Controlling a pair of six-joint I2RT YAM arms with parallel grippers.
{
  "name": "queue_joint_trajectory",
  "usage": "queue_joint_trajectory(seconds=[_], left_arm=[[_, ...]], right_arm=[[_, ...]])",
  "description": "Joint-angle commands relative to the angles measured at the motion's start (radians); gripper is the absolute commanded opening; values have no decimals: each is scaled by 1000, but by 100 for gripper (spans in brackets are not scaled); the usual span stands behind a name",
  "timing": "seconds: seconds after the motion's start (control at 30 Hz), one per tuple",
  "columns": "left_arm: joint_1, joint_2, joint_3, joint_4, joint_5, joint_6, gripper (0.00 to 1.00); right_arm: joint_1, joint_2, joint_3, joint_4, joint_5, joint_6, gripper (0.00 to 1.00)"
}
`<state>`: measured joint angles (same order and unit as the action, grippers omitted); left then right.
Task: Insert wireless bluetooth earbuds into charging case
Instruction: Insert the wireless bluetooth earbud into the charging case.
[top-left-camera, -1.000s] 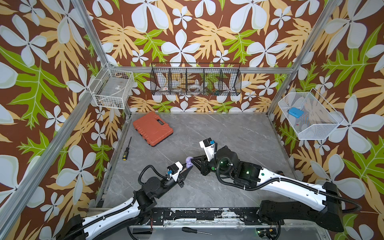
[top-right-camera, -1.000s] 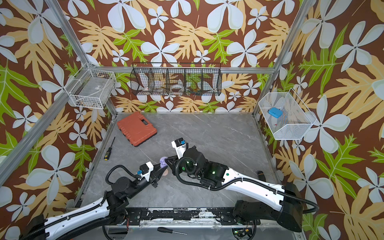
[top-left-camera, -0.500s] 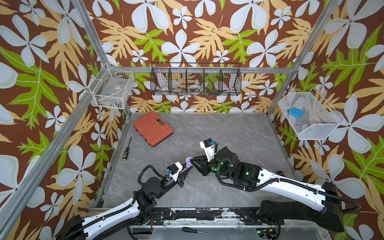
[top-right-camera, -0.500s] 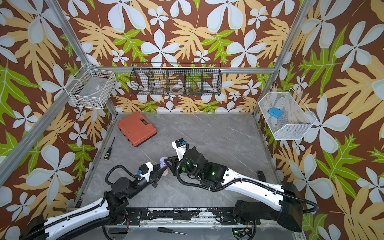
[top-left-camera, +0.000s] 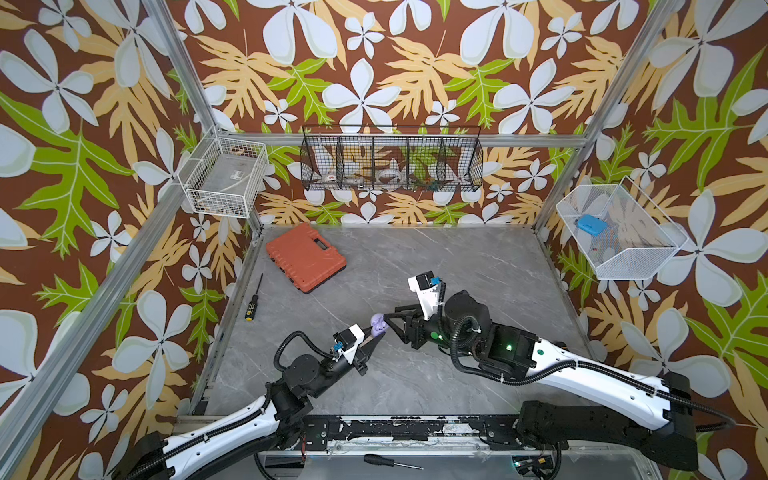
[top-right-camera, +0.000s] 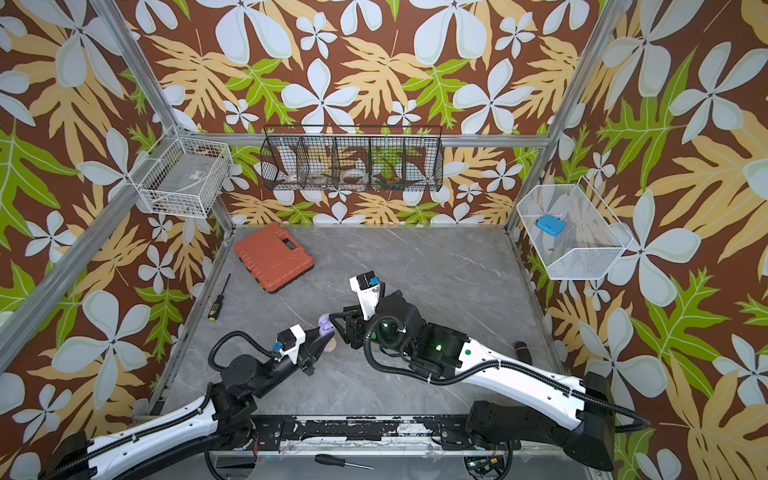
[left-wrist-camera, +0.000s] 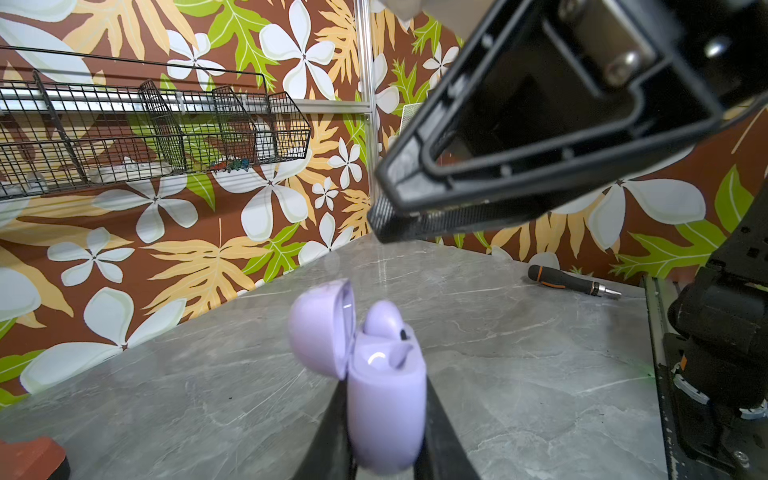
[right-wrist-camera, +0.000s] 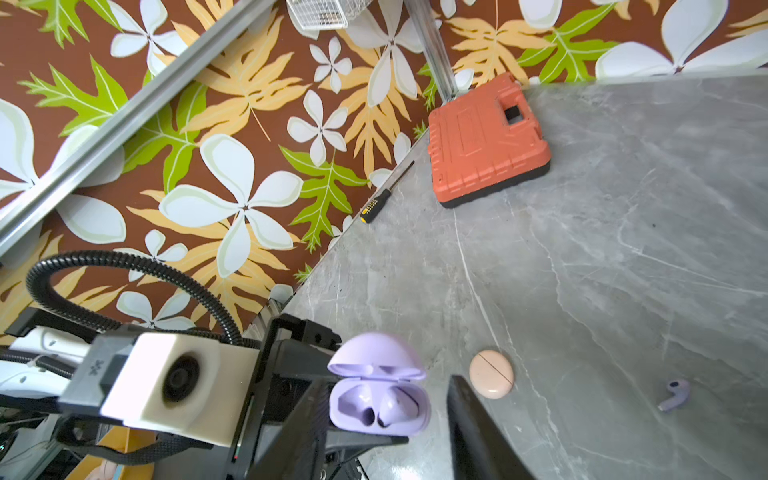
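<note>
A lavender charging case (left-wrist-camera: 386, 399) with its lid up is held off the table, and my left gripper (left-wrist-camera: 386, 386) is shut on its lower half. One lavender earbud (left-wrist-camera: 384, 320) sits in the case, its head above the rim. In both top views the case (top-left-camera: 378, 326) (top-right-camera: 325, 325) hangs mid-table between the two arms. My right gripper (right-wrist-camera: 386, 382) stands open over the case (right-wrist-camera: 380, 403), its fingers apart on either side. A second lavender earbud (right-wrist-camera: 675, 395) lies loose on the grey table.
A closed pink round case (right-wrist-camera: 491, 374) (top-right-camera: 330, 344) lies on the table just beyond the held case. An orange tool box (top-left-camera: 305, 257) and a screwdriver (top-left-camera: 253, 301) lie at the far left. Another screwdriver (left-wrist-camera: 569, 282) rests by the right wall. Wire baskets hang on the walls.
The right gripper's jaws have spread apart over the case. The left arm and the held case have stayed in place.
</note>
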<state>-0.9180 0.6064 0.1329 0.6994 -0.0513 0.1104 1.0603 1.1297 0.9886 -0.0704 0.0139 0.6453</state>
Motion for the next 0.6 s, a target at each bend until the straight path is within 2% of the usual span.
queue_joint_trajectory(seconds=[0.0, 0.07, 0.23, 0.47, 0.57], left_arm=[[1, -17, 1, 14, 46, 58, 0], [1, -33, -1, 3, 59, 70, 0], [2, -83, -8, -31, 70, 118, 0], [1, -151, -13, -70, 28, 179, 0], [1, -179, -18, -74, 11, 188, 0]], right_arm=[[-11, -28, 10, -58, 92, -21, 64], [-45, -48, 6, -72, 80, -11, 72], [-175, -78, -5, -129, 31, 22, 100], [-280, -28, -21, -147, -32, 46, 100], [-320, 36, -21, -144, -103, 69, 100]])
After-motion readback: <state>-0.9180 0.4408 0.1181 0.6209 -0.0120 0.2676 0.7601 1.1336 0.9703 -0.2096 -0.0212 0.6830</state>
